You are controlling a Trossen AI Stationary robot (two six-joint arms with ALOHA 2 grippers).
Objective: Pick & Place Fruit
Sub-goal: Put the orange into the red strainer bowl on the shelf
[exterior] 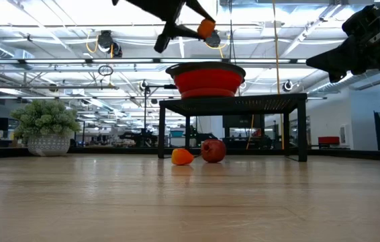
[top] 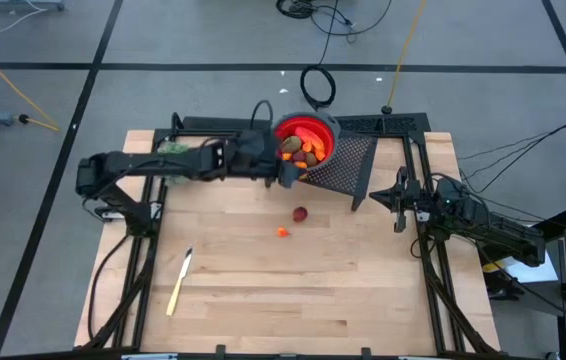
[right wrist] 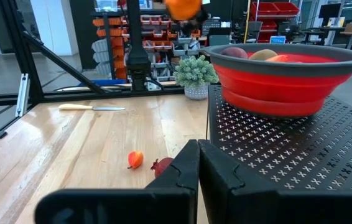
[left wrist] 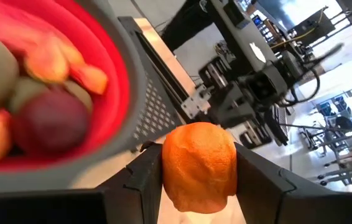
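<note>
While the left hand point(left wrist: 199, 171) grasps an orange fruit point(left wrist: 199, 165) beside the red bowl point(top: 319, 132), right hand point(right wrist: 198, 163) clenched near the bowl's rack point(top: 348, 165), two fruits on the table point(top: 263, 290)

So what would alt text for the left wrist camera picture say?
Two dark fingers of the left gripper pinch a small orange fruit beside a red bowl already holding several fruits. The bowl sits on a dark perforated stand, and the right arm waits beyond.
</note>
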